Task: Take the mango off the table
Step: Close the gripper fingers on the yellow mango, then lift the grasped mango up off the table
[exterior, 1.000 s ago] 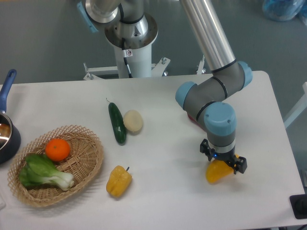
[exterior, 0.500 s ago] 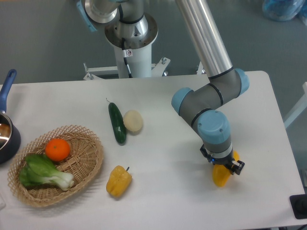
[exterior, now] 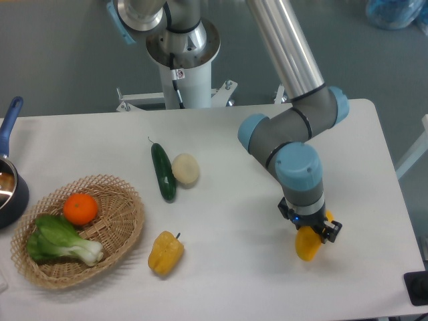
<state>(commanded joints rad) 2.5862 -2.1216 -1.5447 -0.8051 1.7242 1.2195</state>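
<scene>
The yellow-orange mango (exterior: pixel 308 245) is at the front right of the white table (exterior: pixel 227 267), mostly under the arm's wrist. My gripper (exterior: pixel 310 232) points down at a slight tilt over it, and its black fingers sit on either side of the fruit's upper end, shut on it. Whether the mango rests on the tabletop or hangs just above it cannot be told. The mango's far end shows past the gripper.
A wicker basket (exterior: pixel 120 234) at the front left holds an orange (exterior: pixel 80 208) and a bok choy (exterior: pixel 60 241). A yellow bell pepper (exterior: pixel 165 252) lies beside the basket. A cucumber (exterior: pixel 163 172) and a pale round vegetable (exterior: pixel 186 168) lie mid-table. A dark pot (exterior: pixel 10 194) sits at the left edge.
The gripper closed on the mango, and the fruit swung from lying leftward to pointing down and right. In the last half second it barely shifted.
</scene>
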